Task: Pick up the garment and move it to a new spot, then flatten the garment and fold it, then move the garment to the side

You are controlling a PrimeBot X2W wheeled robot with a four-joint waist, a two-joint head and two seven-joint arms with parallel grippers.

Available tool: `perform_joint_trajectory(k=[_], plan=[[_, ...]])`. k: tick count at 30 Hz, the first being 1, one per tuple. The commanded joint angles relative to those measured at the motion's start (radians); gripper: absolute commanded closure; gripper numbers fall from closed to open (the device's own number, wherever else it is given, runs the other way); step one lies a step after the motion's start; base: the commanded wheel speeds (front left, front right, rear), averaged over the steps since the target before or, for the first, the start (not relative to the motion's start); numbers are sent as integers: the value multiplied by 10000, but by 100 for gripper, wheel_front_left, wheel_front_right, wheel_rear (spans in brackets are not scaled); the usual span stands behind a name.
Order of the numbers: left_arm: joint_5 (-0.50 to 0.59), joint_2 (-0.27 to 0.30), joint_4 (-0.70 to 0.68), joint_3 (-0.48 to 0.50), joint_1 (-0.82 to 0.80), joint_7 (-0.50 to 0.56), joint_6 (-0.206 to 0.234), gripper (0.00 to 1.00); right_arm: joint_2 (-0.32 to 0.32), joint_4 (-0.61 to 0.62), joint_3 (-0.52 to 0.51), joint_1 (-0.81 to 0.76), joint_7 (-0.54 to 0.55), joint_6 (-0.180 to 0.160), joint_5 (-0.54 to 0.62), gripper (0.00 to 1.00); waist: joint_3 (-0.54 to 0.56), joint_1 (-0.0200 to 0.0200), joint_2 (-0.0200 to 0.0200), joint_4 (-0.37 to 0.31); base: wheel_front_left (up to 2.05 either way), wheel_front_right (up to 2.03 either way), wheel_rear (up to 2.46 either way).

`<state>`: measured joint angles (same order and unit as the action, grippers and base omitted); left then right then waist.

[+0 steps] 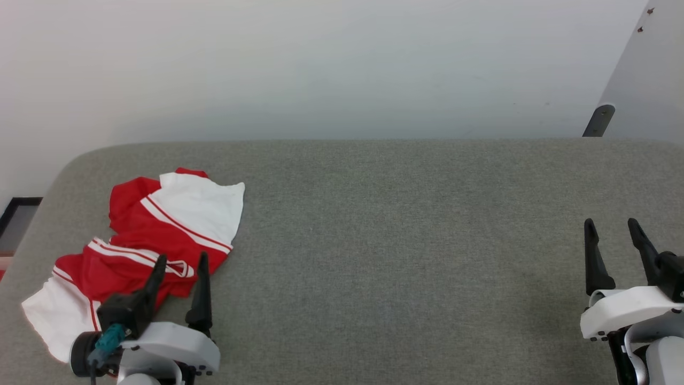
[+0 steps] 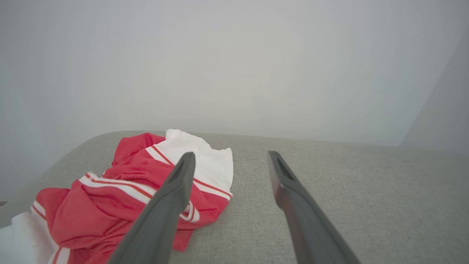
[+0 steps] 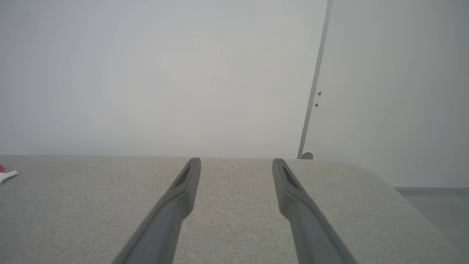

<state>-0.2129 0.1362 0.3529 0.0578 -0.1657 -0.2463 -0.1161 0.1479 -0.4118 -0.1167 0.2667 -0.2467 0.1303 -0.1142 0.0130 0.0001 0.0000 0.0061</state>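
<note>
The garment (image 1: 155, 235), a red jersey with white sleeves and red-and-white stripe trim, lies crumpled at the left end of the grey fabric surface (image 1: 401, 224); no number shows. My left gripper (image 1: 180, 259) is open at the heap's near right edge, one finger over the red cloth, holding nothing. From the left wrist the garment (image 2: 121, 198) lies left of and under the left finger, with the gripper (image 2: 229, 156) open. My right gripper (image 1: 612, 224) is open at the far right, well away from it. A sliver of the garment (image 3: 5, 175) shows at the left edge there; the gripper (image 3: 236, 161) is empty.
A pale wall (image 1: 320, 64) rises right behind the surface. The surface's rounded left corner (image 1: 69, 166) and a dark framed edge (image 1: 16, 214) lie beside the garment. A grey bracket (image 1: 598, 120) stands at the back right. Bare fabric spans the stretch between both grippers.
</note>
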Motion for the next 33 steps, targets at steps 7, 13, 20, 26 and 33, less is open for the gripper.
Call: perform_joint_trajectory(k=[7,13,20,26,33], plan=[[484,85,192,-3,-213,-195,-122,0,3,-77,-117,194,-182,7,540,0,-20,-1,0,15,0,0,0],[432,76,186,-29,-230,-183,-147,0,-3,-102,-89,192,-199,7,372,0,-33,-1,0,40,0,0,0],[295,56,238,-26,-248,-183,-143,0,-41,-52,-176,188,-199,7,307,0,-25,-1,0,97,0,0,0],[-116,19,309,-190,-308,-183,-144,0,-27,18,-58,55,-199,7,106,0,-6,-1,0,389,0,0,0],[156,-34,380,-51,-257,-182,-75,0,40,59,722,163,-199,4,-235,0,-105,-1,0,1204,0,0,0]])
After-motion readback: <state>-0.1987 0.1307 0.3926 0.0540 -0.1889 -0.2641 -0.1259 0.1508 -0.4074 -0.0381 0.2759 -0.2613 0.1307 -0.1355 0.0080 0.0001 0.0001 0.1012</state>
